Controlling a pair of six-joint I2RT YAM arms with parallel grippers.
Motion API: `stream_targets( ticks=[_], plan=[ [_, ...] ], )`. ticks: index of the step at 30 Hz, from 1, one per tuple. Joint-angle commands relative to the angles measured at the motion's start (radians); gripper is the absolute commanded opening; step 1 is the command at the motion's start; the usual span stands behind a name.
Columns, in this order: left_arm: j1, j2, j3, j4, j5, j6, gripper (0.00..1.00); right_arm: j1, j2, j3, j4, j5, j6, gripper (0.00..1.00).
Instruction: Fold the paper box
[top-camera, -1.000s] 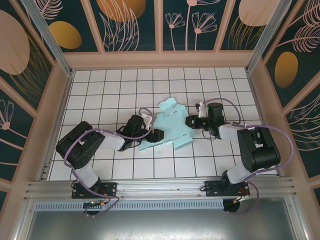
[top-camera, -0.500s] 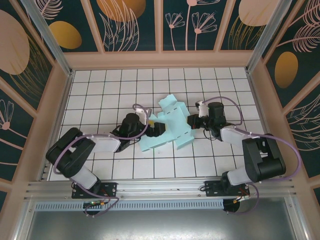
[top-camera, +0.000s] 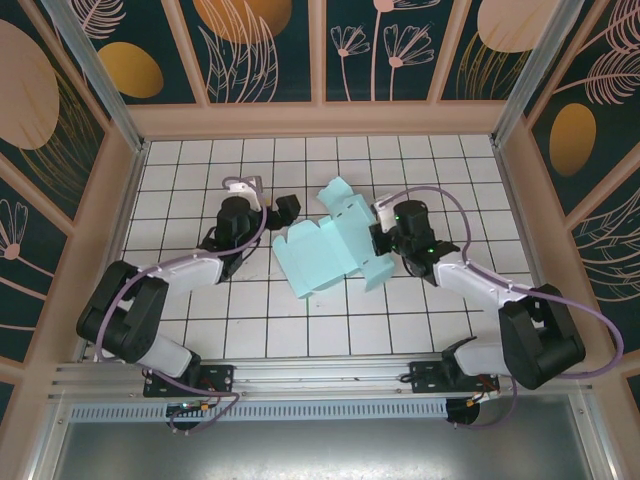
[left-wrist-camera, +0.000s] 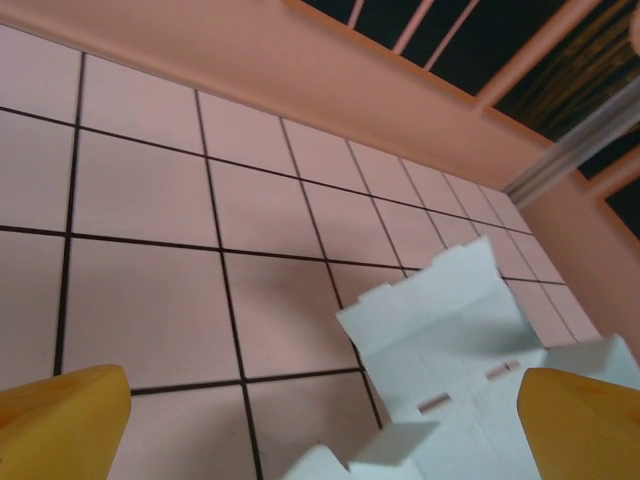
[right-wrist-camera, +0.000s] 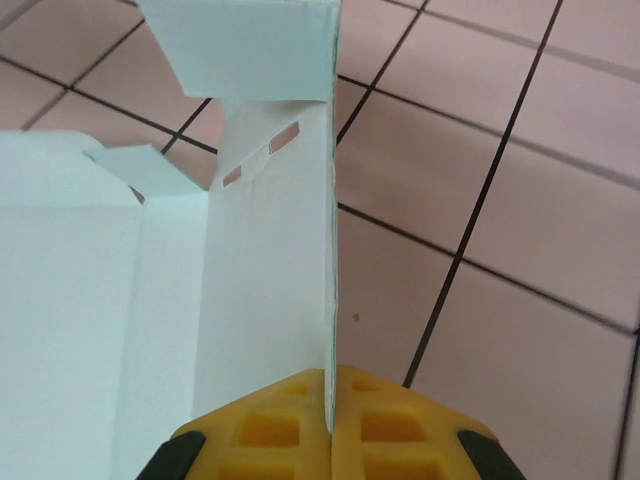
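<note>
One paper box, pale mint-blue card, part-folded, lies mid-floor on the white tiled floor between the two arms. Its base panel is flat, w/ flaps sticking out at the far and left edges. In the right wrist view the paper box has one side panel standing upright on edge, w/ two small slots cut near its far end and a flap bent over at the top.

R gripper is at the box's right side. In its wrist view the R gripper has its yellow pads pressed together on the near edge of that upright panel, card pinched between them.

L gripper sits up-left of the box, apart from it, not touching. In the left wrist view the L gripper has its yellow fingertips spread wide at the frame's two lower corners, nothing between them but floor and the box's notched flap further on.

Vs 1 s ago: L gripper was low against the box's left edge; it has let go and pulled back toward the far-left. The box has shifted and turned a bit, and its right panel is raised more. R gripper has risen a little and turned.
</note>
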Motion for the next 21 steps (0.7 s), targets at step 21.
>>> stream_targets(
  ticks=[21],
  plan=[
    [0.116, 0.254, 0.235, -0.212, 0.098, 0.013, 0.92, 0.406, 0.201, -0.007, 0.32, 0.816, -0.63, 0.0]
  ],
)
